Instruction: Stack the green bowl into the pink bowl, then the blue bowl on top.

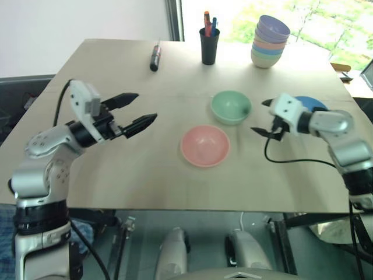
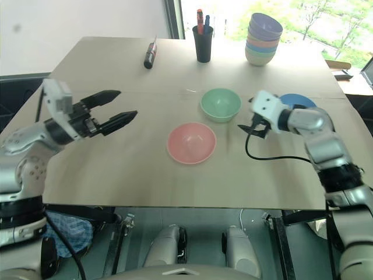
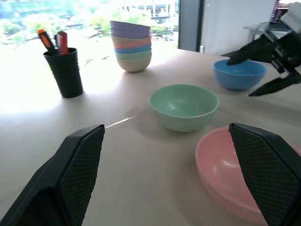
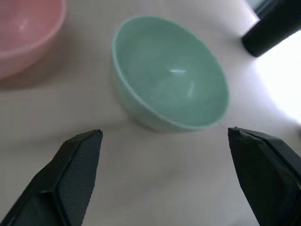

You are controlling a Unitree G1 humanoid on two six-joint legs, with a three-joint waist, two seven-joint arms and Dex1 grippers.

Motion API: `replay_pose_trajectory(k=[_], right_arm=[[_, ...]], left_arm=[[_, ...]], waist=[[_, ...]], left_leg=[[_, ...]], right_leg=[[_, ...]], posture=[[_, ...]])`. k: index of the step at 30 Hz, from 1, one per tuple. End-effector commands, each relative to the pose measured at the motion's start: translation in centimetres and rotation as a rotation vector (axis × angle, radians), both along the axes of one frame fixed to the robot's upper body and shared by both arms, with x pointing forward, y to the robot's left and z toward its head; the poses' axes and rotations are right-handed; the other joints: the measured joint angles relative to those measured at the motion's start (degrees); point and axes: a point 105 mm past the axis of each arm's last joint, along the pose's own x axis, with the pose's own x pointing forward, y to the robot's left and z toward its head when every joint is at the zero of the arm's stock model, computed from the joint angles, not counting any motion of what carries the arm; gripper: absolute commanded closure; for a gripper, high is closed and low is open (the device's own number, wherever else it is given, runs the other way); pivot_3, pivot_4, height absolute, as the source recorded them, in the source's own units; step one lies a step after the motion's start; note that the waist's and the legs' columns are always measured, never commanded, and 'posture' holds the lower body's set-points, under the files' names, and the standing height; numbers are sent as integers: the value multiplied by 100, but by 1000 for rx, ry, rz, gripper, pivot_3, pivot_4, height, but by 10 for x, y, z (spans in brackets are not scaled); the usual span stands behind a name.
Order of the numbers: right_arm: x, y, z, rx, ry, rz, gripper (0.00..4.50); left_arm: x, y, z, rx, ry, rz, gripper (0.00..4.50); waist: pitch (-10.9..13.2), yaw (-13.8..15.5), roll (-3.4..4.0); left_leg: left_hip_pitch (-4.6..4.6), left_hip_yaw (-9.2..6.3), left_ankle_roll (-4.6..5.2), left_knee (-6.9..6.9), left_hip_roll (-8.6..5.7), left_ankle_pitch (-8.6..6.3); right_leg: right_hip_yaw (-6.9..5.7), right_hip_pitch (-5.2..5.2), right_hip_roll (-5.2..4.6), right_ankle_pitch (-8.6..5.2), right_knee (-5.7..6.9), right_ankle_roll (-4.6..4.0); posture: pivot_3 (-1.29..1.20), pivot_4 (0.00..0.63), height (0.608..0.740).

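Three bowls are sitting apart, nothing stacked yet: the green bowl is mid-table, the pink bowl just nearer the robot, the blue bowl off to green's right. Right gripper is hovering beside green, fingers spread, empty; left gripper is hanging well left, also spread wide.

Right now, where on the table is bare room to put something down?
Free: the near strip in front of the pink bowl, and the left side below the marker. Crowded: around the green bowl, blue bowl and right gripper.
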Motion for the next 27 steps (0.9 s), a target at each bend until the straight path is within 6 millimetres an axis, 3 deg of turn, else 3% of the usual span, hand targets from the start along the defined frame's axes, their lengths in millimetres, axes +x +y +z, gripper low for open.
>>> replay_pose_trajectory(k=[1, 8, 12, 16, 17, 22, 23, 27], right_arm=[[13, 10, 3, -143, -71, 62, 0], [40, 37, 7, -220, -145, 100, 0], [47, 55, 5, -244, -154, 131, 0], [50, 61, -5, -315, -115, 141, 0], [51, 61, -8, -332, -104, 142, 526], [53, 64, -10, -379, -99, 158, 2239], [53, 65, -10, -376, -94, 160, 2905], [50, 64, -13, -387, -74, 179, 4101]], left_arm=[[-14, 5, 15, -4, -66, 34, 32], [-30, 13, 11, -22, -65, 94, 32], [-35, 12, 5, -24, -50, 100, 32], [-36, 11, 4, -21, -44, 100, 32], [-36, 11, 4, -21, -44, 99, 0], [-36, 6, 5, -10, -49, 72, 0], [-36, 5, 4, -3, -46, 65, 0], [-33, 2, 2, -2, -39, 50, 0]], waist=[[1, -7, -1], [3, -38, -1], [3, -46, -1], [4, -27, 0], [4, -23, 0], [4, -36, 1], [4, -38, 1], [4, -41, 1]], left_leg=[[0, 1, 0, 0, 0, 0], [6, 5, -1, -2, 2, 0], [7, 7, -1, -6, 2, 0], [6, 6, -1, -7, 2, 0], [6, 8, -1, -7, 2, 0], [6, 8, -2, -10, 2, 0], [7, 9, -2, -14, 2, 0], [7, 13, -2, -23, 2, 1]], right_leg=[[0, -1, 0, 0, 0, 0], [4, -2, 1, 1, 6, -1], [5, -3, 1, 1, 6, -2], [2, -4, -1, 1, 6, -2], [3, -4, -2, 1, 6, -2], [3, -5, -2, 1, 5, -3], [4, -7, -2, 1, 6, -3], [6, -11, -1, 1, 5, -3]], posture=[[0, 150, 740], [0, 150, 740], [0, 150, 740], [0, 150, 740], [0, 150, 740], [0, 150, 740], [0, 150, 740], [0, 150, 740]])
